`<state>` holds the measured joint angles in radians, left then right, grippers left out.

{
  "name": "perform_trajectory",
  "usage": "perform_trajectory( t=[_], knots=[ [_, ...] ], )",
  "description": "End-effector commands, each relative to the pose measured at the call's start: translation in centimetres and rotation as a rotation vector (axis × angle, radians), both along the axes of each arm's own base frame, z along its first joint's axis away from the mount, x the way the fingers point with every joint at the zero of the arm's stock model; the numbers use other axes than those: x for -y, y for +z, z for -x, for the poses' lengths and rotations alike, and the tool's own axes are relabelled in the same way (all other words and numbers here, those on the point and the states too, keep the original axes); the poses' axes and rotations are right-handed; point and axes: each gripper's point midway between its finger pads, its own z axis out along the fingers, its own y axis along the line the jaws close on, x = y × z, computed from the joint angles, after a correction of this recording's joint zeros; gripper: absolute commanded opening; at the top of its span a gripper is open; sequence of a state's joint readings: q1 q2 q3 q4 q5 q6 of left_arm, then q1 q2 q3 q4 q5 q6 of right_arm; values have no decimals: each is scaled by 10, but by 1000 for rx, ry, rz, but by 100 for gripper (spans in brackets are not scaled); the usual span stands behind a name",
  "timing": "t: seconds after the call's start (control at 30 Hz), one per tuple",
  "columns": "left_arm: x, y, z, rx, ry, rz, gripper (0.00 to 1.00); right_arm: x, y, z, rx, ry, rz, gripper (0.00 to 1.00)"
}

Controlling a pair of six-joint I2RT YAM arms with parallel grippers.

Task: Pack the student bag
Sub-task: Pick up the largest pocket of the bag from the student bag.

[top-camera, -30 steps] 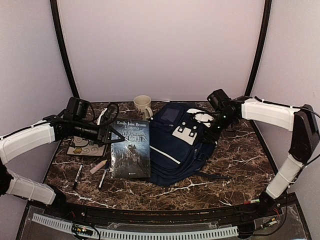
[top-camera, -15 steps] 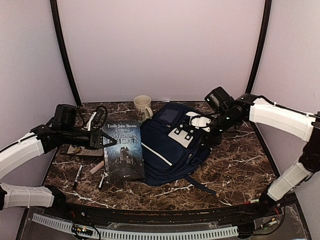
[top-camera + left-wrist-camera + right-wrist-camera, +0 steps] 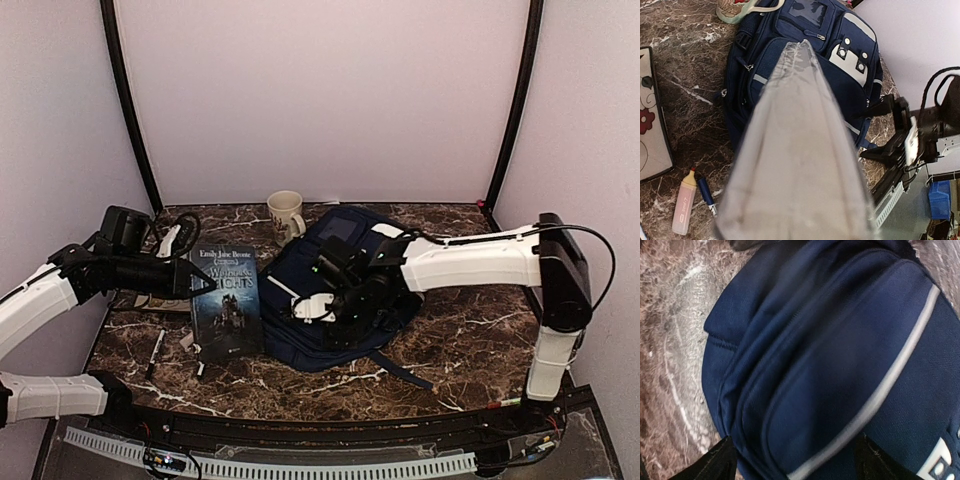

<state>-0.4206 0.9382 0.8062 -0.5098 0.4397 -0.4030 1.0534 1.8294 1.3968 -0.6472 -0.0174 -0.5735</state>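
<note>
Dark marble table (image 3: 470, 330), white walls on three sides. Far left: left gripper (image 3: 200, 280) reaches in from the left edge, jaws clamped on a book (image 3: 228, 305), held by its left edge upright with the cover facing the front; from the left wrist the book rises out of the grip and fills mid-frame. Under that arm, a flower-patterned pad (image 3: 647, 125) lies flat on the table. Near it, a pale highlighter (image 3: 684, 207) and a blue pen (image 3: 705, 195) lie side by side; a black pen (image 3: 157, 350) lies closer to the front-left edge. Cream mug (image 3: 285, 212) stands upright at the back, just beside the bag's far-left corner. Bag (image 3: 340, 232) lies flat at table centre, front side up, just right of the book, white patch and stripe showing. Right gripper (image 3: 795, 450) is stretched over the bag's middle from the right; jaws wide apart, one finger (image 3: 715, 460) at each side of the wrist view, blue pocket and white stripe beneath. Contact with fabric: cannot tell
</note>
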Motion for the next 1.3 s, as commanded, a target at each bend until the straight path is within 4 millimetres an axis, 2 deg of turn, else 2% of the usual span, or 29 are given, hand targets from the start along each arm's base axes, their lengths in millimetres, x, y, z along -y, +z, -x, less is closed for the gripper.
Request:
perform_trajectory(
  t=[0.0, 0.07, 0.13, 0.23, 0.3, 0.33, 0.37, 0.4, 0.67, 0.8, 0.87, 0.97, 1.03, 1.17, 1.27],
  knots=[
    [-2, 49, -11, 161, 27, 48, 0, -20, -38, -21, 193, -71, 97, 84],
    [-3, 52, -11, 167, 27, 51, 0, -10, -45, -41, 276, -168, 128, 84],
    [-4, 53, -11, 175, 30, 48, 0, 6, -42, -61, 363, -252, 140, 80],
    [-4, 51, -12, 183, 30, 43, 0, 26, -13, -84, 408, -336, 82, 60],
    [-2, 48, -14, 180, 23, 47, 0, 40, 12, -98, 428, -387, 37, 60],
    [0, 46, -14, 177, 15, 52, 0, 45, 22, -101, 419, -381, 21, 29],
    [2, 45, -15, 175, 4, 59, 0, 49, 32, -104, 403, -380, 0, 4],
    [5, 44, -15, 172, -7, 69, 0, 53, 41, -106, 388, -385, -21, 0],
    [19, 43, -20, 161, -55, 125, 0, 84, 132, -120, 327, -455, -258, 0],
    [28, 43, -18, 152, -95, 172, 0, 102, 140, -134, 221, -509, -314, 0],
    [41, 49, -10, 152, -171, 263, 0, 108, 140, -137, 147, -519, -343, 0],
    [58, 49, 2, 91, -275, 401, 0, 110, 143, -140, 52, -530, -399, 0],
    [63, 44, 7, 52, -309, 443, 0, 111, 152, -141, 2, -526, -451, 0],
    [74, 42, 14, 31, -373, 461, 0, 109, 167, -138, -72, -491, -527, 0],
    [90, 38, 21, 4, -442, 466, 0, 108, 175, -134, -95, -458, -551, 0]
  ],
)
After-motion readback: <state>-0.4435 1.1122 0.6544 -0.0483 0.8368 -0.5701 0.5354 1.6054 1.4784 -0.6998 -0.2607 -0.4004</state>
